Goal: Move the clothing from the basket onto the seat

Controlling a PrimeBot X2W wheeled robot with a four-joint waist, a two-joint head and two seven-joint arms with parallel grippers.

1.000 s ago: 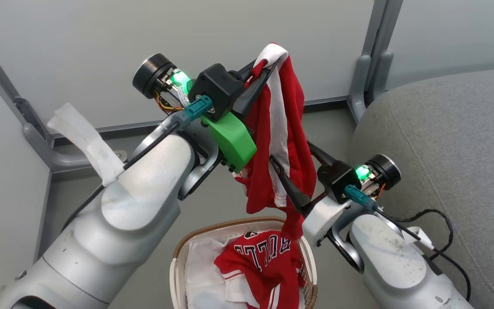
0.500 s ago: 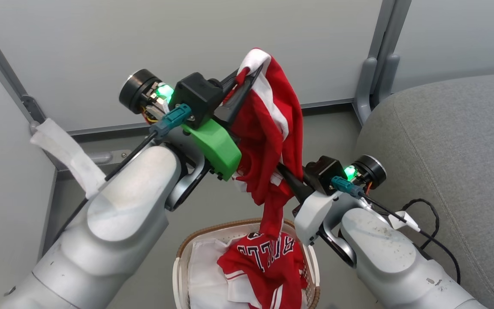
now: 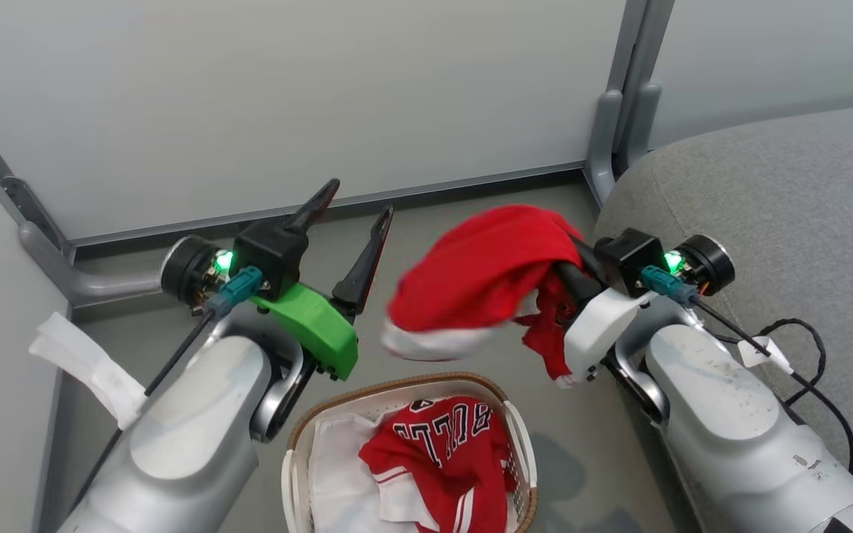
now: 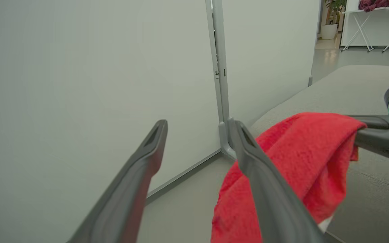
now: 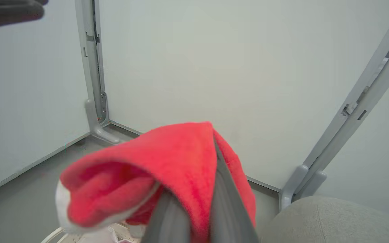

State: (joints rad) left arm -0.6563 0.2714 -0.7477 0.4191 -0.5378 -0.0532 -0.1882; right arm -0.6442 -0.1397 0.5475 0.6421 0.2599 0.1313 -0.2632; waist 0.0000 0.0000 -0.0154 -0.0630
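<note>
One red garment (image 3: 482, 277) stretches leftward from the closed right gripper (image 4: 361, 130).

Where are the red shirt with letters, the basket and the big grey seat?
red lettered jersey (image 3: 445, 431), head view, on its black-and-white letters.
laundry basket (image 3: 389, 400), head view, on its far inner wall.
grey seat (image 3: 789, 192), head view, on its top fabric.

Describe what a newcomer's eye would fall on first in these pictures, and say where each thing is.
The red garment stands out first, bunched in mid-air and clamped in the right hand, next to the grey seat. Beside it, the left hand is open and empty. Lower down, a red lettered jersey lies in the white basket.
</note>
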